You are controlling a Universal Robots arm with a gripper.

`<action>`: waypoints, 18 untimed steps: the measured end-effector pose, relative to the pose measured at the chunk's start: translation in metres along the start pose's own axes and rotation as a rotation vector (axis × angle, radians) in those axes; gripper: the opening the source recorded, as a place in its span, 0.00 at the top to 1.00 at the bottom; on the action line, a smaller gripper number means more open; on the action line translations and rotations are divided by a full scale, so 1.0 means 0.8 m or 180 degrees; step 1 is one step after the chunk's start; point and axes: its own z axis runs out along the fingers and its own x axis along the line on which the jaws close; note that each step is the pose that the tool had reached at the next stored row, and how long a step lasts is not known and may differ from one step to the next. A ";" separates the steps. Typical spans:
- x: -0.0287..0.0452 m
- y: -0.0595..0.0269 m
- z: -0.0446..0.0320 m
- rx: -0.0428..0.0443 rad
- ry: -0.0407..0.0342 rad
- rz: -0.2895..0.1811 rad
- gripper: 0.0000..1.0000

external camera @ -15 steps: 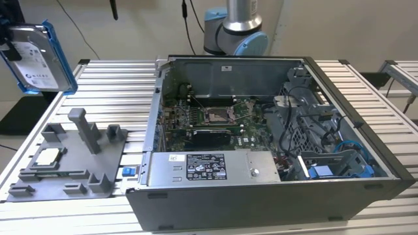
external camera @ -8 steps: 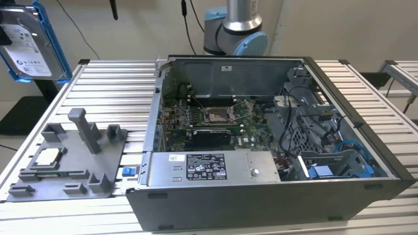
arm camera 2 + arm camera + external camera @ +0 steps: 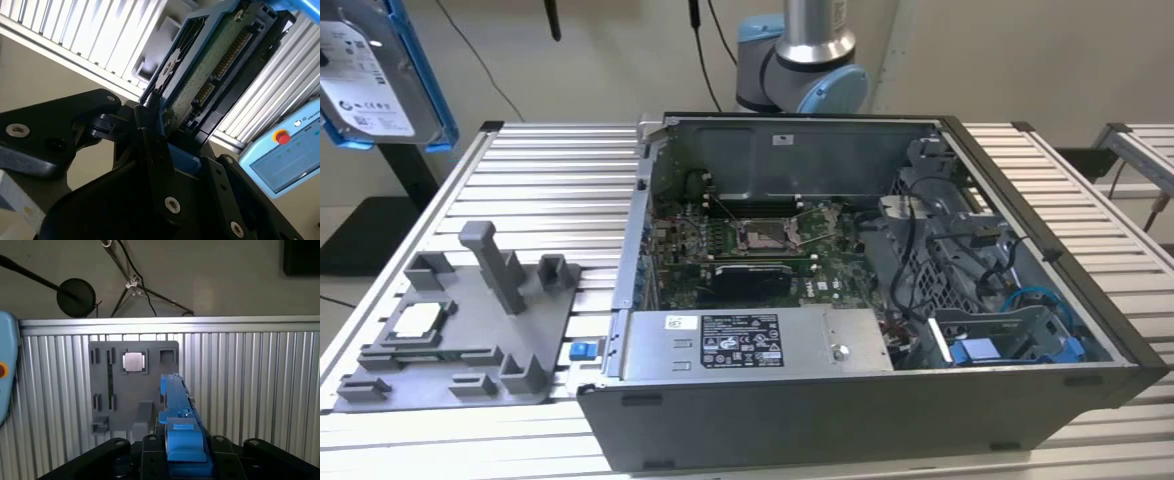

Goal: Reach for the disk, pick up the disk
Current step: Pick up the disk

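Observation:
The disk point(image 3: 374, 75), silver with a white label and blue side rails, hangs high above the table at the exterior view's upper left. In the second wrist view its green circuit-board underside point(image 3: 210, 75) faces the camera, and my gripper point(image 3: 182, 135) is shut on its near end, with black fingers point(image 3: 150, 120) pressed on either side. In the first wrist view the disk point(image 3: 175, 390) is edge-on, a blue rail rising from my gripper point(image 3: 181, 437).
A grey fixture plate point(image 3: 454, 340) lies on the slatted metal table point(image 3: 547, 160), below the disk, and holds a small square silver chip point(image 3: 416, 320). An open computer case point(image 3: 881, 280) stands to the exterior view's right. A blue teach pendant point(image 3: 285, 150) sits beside the table.

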 end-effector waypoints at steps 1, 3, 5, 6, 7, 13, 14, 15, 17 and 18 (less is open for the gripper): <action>-0.0001 0.000 -0.0026 0.0000 0.0000 -0.0001 1.00; -0.0001 0.000 -0.0069 0.0002 -0.0001 -0.0002 1.00; -0.0001 -0.001 -0.0099 0.0008 0.0000 -0.0003 1.00; -0.0001 -0.001 -0.0107 0.0020 -0.0001 -0.0003 1.00; -0.0002 -0.001 -0.0111 0.0038 -0.0002 -0.0003 1.00; -0.0004 -0.001 -0.0241 0.0048 -0.0002 -0.0003 1.00; -0.0005 -0.002 -0.0284 0.0049 -0.0002 -0.0003 1.00; -0.0006 -0.002 -0.0332 0.0048 -0.0002 -0.0003 1.00; -0.0008 -0.002 -0.0404 0.0049 -0.0002 -0.0003 1.00; -0.0008 -0.003 -0.0430 0.0048 -0.0002 -0.0003 1.00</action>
